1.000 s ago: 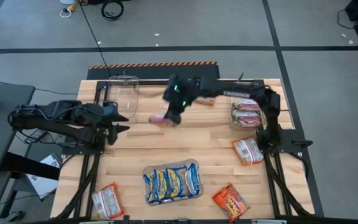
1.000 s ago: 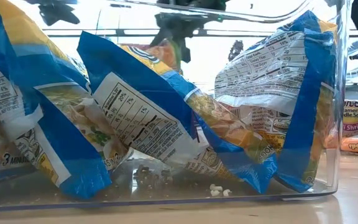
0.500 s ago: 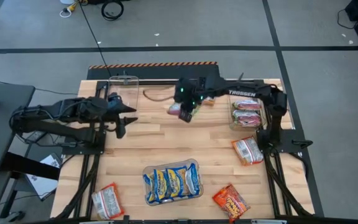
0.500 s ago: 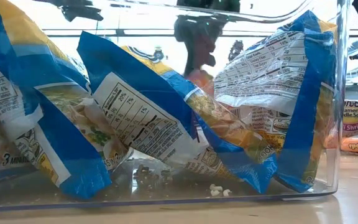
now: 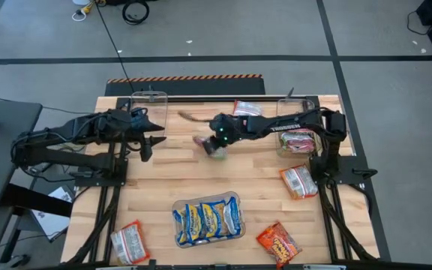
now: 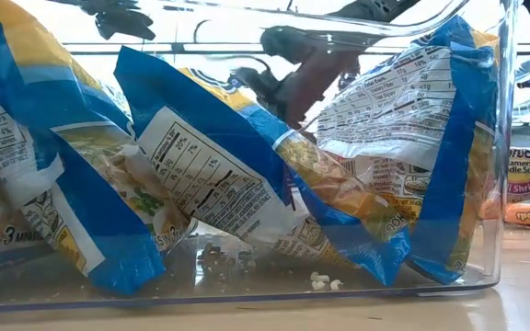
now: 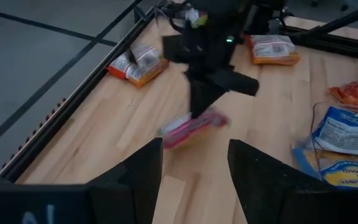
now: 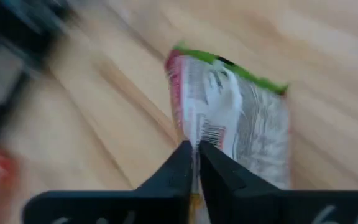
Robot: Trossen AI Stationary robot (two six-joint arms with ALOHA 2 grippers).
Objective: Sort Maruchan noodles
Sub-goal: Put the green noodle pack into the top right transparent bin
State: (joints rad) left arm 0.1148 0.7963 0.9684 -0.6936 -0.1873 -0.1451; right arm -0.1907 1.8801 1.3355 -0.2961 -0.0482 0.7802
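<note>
A: What has been changed in the last second?

B: The green-and-pink packet [image 5: 202, 141] has been kept in about the same place and mainly lowered. It is now held just above the boards between the empty bin [image 5: 150, 105] and the right-hand bin [image 5: 281, 132]. The right gripper [image 8: 194, 152] is closed almost completely, with only the packet's edge pinched between its fingers. The left gripper [image 7: 194, 155] has been moved slightly towards the far edge. It is held about half open, with nothing in it.

A: What is meant by that for the sorting?

B: The packet has been lifted but not yet delivered. The right-hand bin, where similar pink packets are kept, is judged to be its likely home.

A: How are the things counted?

B: 3 clear bins are seen. At least 3 blue-and-yellow packets are packed in the near bin [image 5: 240, 199]. About 2 pink ones are stacked in the right-hand bin, though this cannot be settled. 4 orange-red packets are left loose: 1 at the far edge [image 5: 246, 109], 1 on the right [image 5: 300, 181] and 2 at the near edge [image 5: 129, 241] [image 5: 278, 241]. 1 packet is held.
</note>
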